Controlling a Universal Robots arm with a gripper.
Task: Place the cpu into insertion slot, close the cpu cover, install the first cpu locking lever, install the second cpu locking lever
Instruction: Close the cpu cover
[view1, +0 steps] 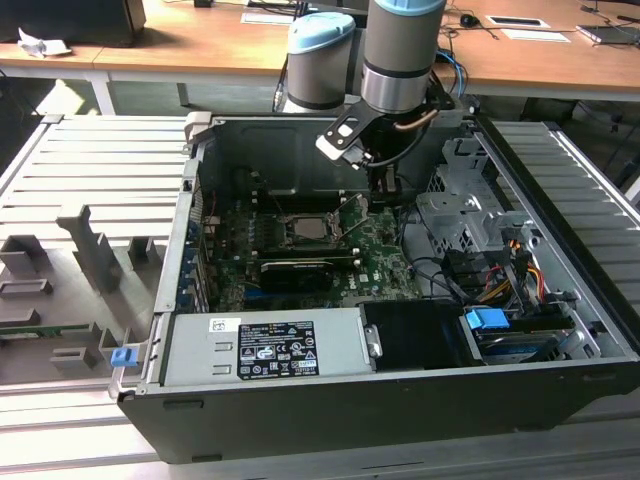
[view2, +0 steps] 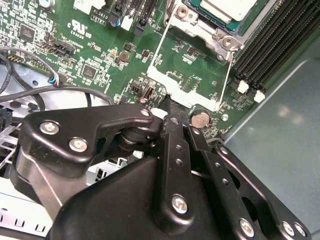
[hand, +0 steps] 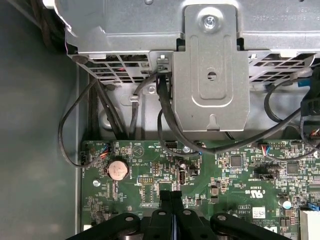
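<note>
- Because its two black fingers lie pressed flat together with no gap in both wrist views, the tool (view2: 169, 107) reads as clenched; I cannot tell whether a thin edge is nipped between them.
- Its tip sits at the near edge of the cpu cover (view2: 160, 76). The cover stands swung up off the socket, with green board showing through its square window. A narrow closed tip suits so thin a plate, I judge.
- Past the cover's far end, the cpu (view1: 306, 229) lies flat in the insertion slot (view2: 202, 24), pale face up. The first step looks done and the cover is not yet down.
- A coin cell (hand: 117, 169) sits on the motherboard (hand: 225, 175) just beside the tip, and black memory slots (view2: 270, 45) run along one side of the socket.
- Cables (hand: 165, 115) loop from the board up under a grey metal bracket (hand: 210, 75).
- The open computer case (view1: 400, 440) lies on its side on the slatted desk (view1: 90, 150), which lets the arm reach straight down.
</note>
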